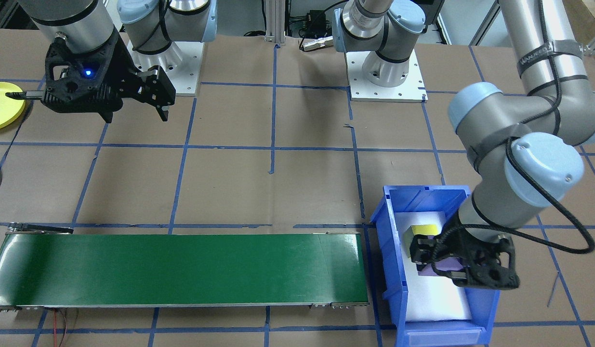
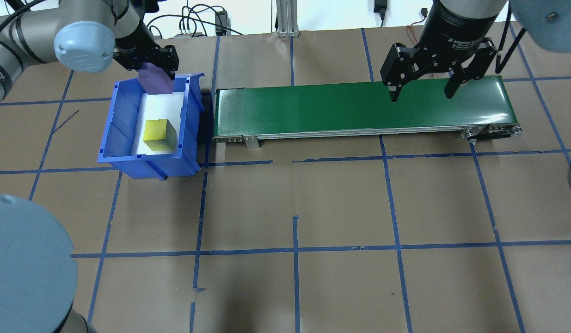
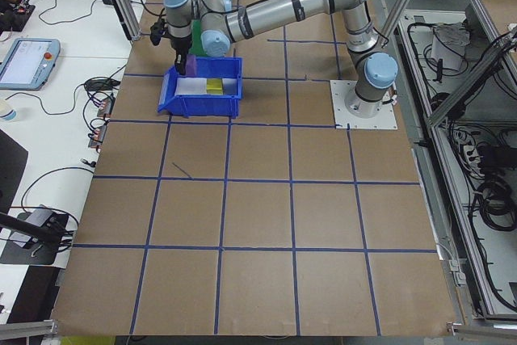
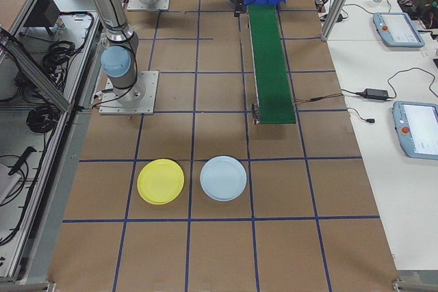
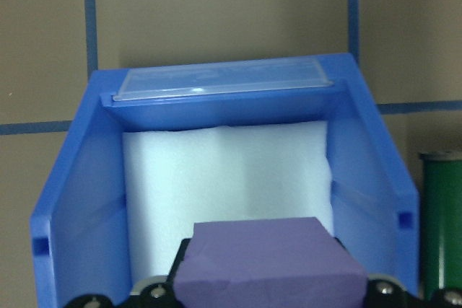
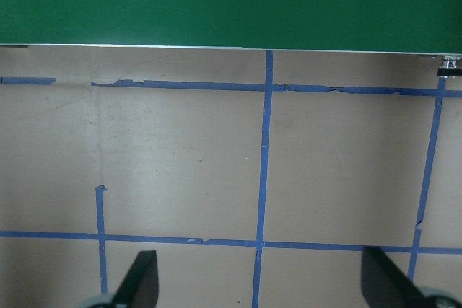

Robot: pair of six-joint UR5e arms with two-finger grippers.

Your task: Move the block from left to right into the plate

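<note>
A purple block (image 2: 154, 79) hangs over the far end of the blue bin (image 2: 123, 115), and my left gripper (image 2: 155, 74) is shut on it. The left wrist view shows the same purple block (image 5: 271, 265) clamped between the jaws above the bin's white foam floor. A yellow block (image 2: 159, 135) lies inside the bin. Above the table beside the middle of the green conveyor (image 2: 359, 106), my right gripper (image 2: 421, 96) is open and holds nothing. A yellow plate (image 4: 160, 181) and a light blue plate (image 4: 223, 178) lie on the table beyond the conveyor's right end.
The bin stands right against the conveyor's left end. Blue tape lines grid the brown table surface (image 2: 294, 208). The arm bases (image 1: 386, 72) are bolted at the robot's side. Tablets and cables lie on a side table (image 4: 404, 32).
</note>
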